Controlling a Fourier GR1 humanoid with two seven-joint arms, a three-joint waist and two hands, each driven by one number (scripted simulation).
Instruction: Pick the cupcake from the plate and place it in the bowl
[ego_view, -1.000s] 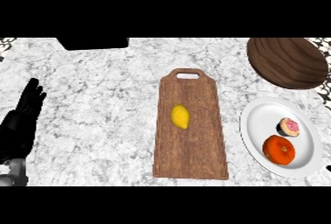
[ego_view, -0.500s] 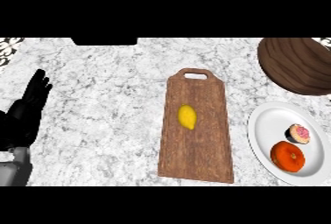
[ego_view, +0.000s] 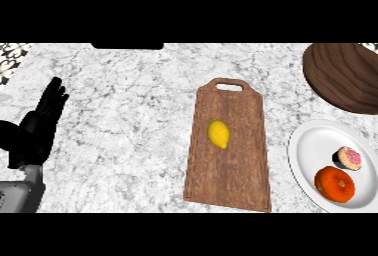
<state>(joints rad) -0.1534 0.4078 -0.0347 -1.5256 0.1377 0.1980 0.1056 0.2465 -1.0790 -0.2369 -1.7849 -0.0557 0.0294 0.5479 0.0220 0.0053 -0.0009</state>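
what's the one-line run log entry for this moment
left black hand: open, resting at left edge | right hand: not in view | pink-topped cupcake: on white round plate | brown wooden bowl: top right

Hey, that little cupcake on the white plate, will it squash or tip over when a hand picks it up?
The cupcake looks small on the plate, so probably light. Its pink top is likely soft and could smear; the dark sides seem safer to hold. Being round, it may roll if knocked over.
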